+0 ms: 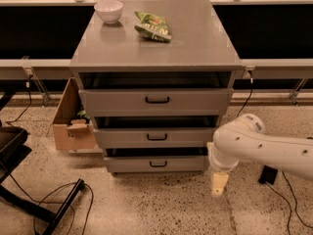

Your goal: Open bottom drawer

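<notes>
we see gripper (219, 184) low nr floor, just R of bottom drawer (132, 164) | gripper state: open

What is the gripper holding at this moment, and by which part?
Nothing, as far as can be seen. The gripper hangs low, just right of the bottom drawer and apart from its black handle, which it does not touch.

The white arm (259, 148) extends in from the right, bent downward, with what appears to be its end effector (219, 183) hanging low, pointing floorward.
</notes>
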